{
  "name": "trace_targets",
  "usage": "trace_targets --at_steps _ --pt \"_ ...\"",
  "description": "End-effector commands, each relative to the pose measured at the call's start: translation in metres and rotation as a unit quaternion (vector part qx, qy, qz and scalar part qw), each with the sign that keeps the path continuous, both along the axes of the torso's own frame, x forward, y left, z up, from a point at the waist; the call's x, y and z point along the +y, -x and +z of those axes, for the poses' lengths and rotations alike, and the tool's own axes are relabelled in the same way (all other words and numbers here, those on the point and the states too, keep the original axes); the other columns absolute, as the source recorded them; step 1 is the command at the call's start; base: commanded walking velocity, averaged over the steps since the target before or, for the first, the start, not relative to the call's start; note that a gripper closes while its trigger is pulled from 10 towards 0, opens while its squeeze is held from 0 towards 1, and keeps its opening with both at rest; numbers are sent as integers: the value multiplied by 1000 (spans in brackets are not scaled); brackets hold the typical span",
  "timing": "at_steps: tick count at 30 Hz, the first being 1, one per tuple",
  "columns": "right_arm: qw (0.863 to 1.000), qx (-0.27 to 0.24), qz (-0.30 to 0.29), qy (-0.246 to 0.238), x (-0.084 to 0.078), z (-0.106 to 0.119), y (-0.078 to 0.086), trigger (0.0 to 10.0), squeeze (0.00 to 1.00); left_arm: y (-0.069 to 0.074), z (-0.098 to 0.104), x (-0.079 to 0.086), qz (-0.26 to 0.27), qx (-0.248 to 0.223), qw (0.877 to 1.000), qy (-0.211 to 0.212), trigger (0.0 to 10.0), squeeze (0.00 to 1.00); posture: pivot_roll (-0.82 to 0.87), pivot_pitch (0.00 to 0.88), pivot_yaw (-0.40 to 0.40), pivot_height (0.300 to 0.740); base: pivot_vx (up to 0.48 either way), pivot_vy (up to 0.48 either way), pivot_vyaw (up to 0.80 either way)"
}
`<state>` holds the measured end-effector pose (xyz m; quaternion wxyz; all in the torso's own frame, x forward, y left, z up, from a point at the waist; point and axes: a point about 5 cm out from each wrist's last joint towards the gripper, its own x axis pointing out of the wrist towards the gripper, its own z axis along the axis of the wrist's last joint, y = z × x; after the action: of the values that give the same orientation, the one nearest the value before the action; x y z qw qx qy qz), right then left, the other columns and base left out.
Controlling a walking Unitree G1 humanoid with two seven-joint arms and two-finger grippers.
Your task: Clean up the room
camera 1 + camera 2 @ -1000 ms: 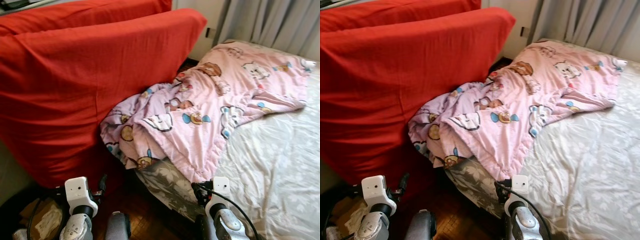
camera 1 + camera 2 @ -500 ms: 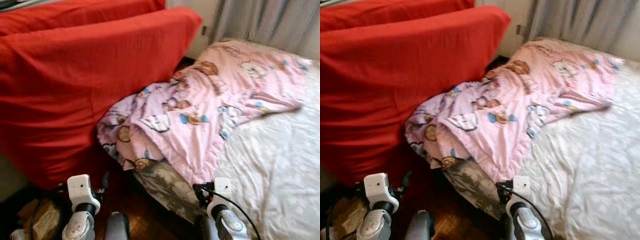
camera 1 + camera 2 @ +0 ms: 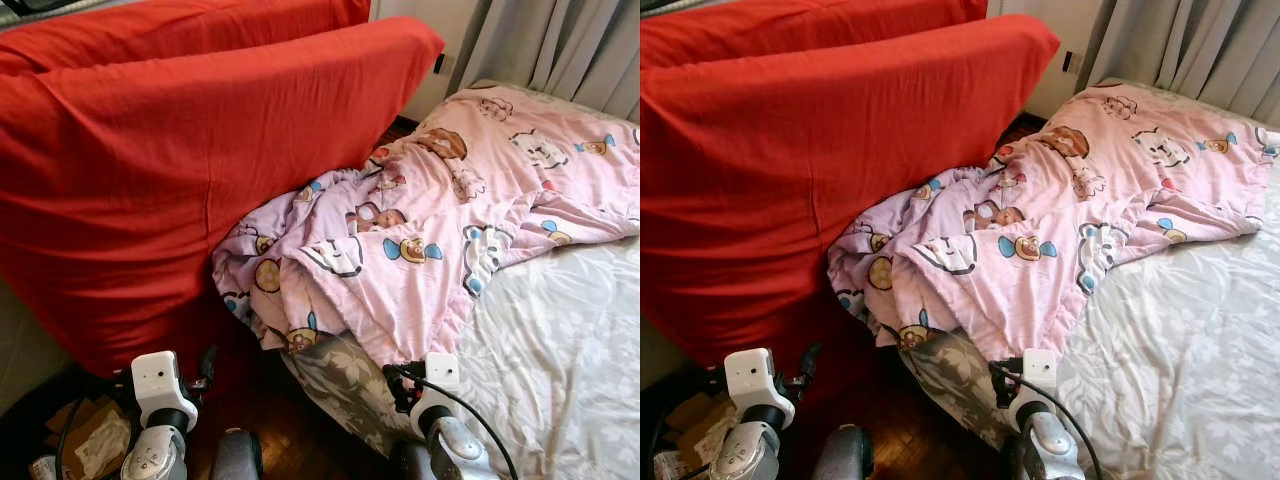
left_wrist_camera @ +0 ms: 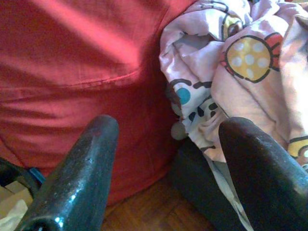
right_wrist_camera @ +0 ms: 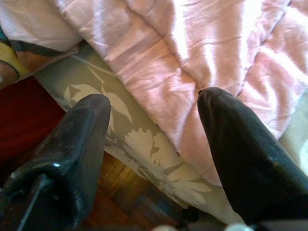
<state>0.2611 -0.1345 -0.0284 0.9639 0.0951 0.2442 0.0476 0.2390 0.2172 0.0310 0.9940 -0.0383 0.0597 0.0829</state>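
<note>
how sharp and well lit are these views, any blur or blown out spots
Eye views: sharp, evenly daylit, the pink cartoon-print quilt crisp. Left wrist view: red fabric cover soft, with a blurred bright streak. Right wrist view: quilt glares near white in sunlit folds; the open gripper's black fingers loom dark and defocused.

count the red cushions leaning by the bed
2. The front red cushion stands on the floor against the pink blanket; the back red cushion rises behind it. More may be hidden.

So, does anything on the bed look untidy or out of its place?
Yes. The pink cartoon quilt lies crumpled, not spread flat: its bunched end hangs over the corner of the bed, against the red cover.
</note>
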Motion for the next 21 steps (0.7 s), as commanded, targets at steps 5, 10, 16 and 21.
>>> trace_targets --at_steps 5,10,16,21 --pt "1000 18 -14 5 -3 -1 -2 10000 0 7 -3 0 0 11 1000 0 10000 0 76 149 -30 601 0 0 0" --pt "999 25 -26 17 -7 5 -13 10000 1000 16 -2 -1 0 11 1000 -1 10000 0 101 202 -29 601 0 0 0" --pt "999 13 -26 23 -9 15 -24 10000 0 26 2 -4 -5 10 1000 -1 10000 0 117 250 -21 601 0 0 0" --pt "999 6 -29 23 -11 20 -31 10000 0 34 7 -6 -9 7 1000 -2 10000 0 142 297 -16 601 0 0 0"
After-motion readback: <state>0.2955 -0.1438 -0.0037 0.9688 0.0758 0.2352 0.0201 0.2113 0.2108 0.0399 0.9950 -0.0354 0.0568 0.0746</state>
